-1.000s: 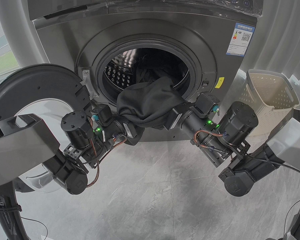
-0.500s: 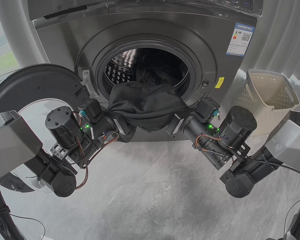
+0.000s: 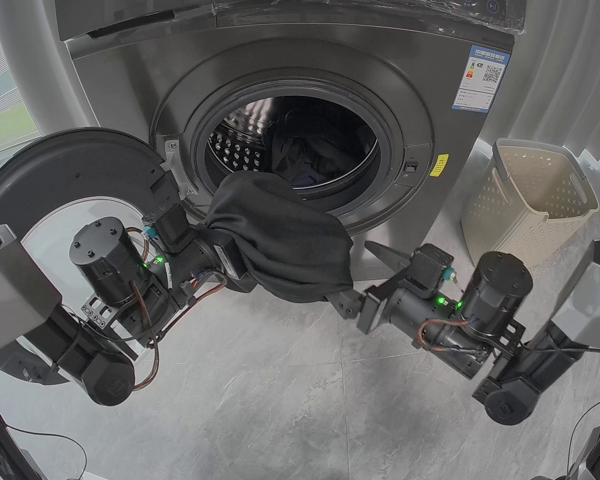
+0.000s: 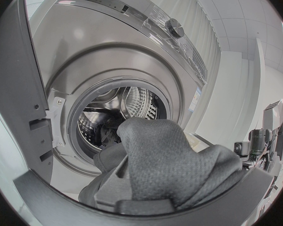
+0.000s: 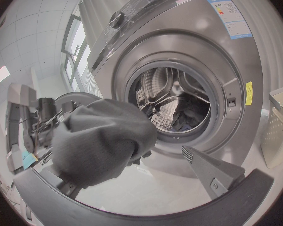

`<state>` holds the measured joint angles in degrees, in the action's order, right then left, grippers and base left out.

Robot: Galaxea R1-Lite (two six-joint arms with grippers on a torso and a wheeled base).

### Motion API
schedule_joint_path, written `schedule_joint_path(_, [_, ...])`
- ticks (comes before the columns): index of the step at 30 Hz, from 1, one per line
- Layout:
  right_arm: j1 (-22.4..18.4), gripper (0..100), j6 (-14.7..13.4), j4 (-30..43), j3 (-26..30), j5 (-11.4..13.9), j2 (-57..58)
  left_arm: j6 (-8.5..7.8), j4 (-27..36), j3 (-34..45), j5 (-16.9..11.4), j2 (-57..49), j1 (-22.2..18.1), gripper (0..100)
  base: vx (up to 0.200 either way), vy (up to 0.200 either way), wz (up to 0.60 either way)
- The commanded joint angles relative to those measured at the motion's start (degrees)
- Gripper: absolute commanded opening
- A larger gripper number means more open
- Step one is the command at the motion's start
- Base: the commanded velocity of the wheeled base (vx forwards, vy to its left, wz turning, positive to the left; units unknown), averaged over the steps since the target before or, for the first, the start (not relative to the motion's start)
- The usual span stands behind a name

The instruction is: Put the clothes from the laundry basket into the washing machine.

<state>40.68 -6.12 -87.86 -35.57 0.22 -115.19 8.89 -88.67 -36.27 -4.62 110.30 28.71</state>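
Note:
The washing machine (image 3: 447, 95) stands with its round opening uncovered, and dark clothes (image 3: 310, 151) lie inside the drum. A dark grey garment (image 3: 277, 235) hangs in front of the opening's lower rim, draped over my left gripper (image 3: 247, 251), which is shut on it and mostly hidden beneath it. In the left wrist view the garment (image 4: 173, 160) covers the left gripper (image 4: 138, 189). My right gripper (image 3: 363, 278) is open, below and right of the opening. One of its fingers (image 5: 207, 170) is bare; the garment's hem (image 5: 100, 142) lies over the other.
The machine's door (image 3: 80, 168) is swung wide at the left, behind my left arm. A cream laundry basket (image 3: 533, 195) stands on the floor to the right of the machine. Grey floor tiles (image 3: 280, 395) stretch in front.
My right gripper has let go of the garment and drawn back, down and to the right. The left arm has shifted left, and the garment now hangs from the left gripper.

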Motion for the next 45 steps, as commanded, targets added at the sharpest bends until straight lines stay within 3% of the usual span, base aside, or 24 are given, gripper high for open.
schedule_joint_path(1, [0.72, 100, 1.02, -0.47, 10.87, 3.74, 7.35, -0.45, -0.01, 4.36, -0.13, -2.99, -0.23, 0, 0.0, 0.0, 0.0])
schedule_joint_path(8, [-0.34, 100, 1.73, -0.47, 17.03, 5.23, 8.23, -0.63, -0.1, 7.26, 0.14, -2.9, -1.02, 0, 0.0, 0.0, 0.0])
schedule_joint_path(13, [-1.31, 100, 1.64, -0.56, 17.47, 4.7, 8.23, -0.63, -0.1, 7.88, 0.4, -3.16, -0.94, 0, 0.0, 0.0, 0.0])
schedule_joint_path(19, [-7.63, 100, 1.73, -0.56, 15.45, 4.44, 8.14, -1.86, -0.1, 9.28, 0.58, -3.07, -1.02, 0, 0.0, 0.0, 0.0])
schedule_joint_path(23, [-9.65, 100, 1.73, -0.47, 14.83, 4.44, 7.87, -1.94, -0.1, 9.55, 0.58, -2.99, -0.94, 0, 0.0, 0.0, 0.0])
schedule_joint_path(28, [-9.57, 100, 1.55, -0.47, 13.07, 2.33, 7.7, -2.12, -0.1, 10.69, 0.49, -2.46, -0.94, 0, 0.2, 0.0, 0.0])
schedule_joint_path(45, [-8.34, 100, 1.46, -0.47, 13.78, 2.15, 7.79, -2.21, -0.1, 10.69, 0.4, -2.37, -0.41, 0, 0.2, 0.0, 0.0])
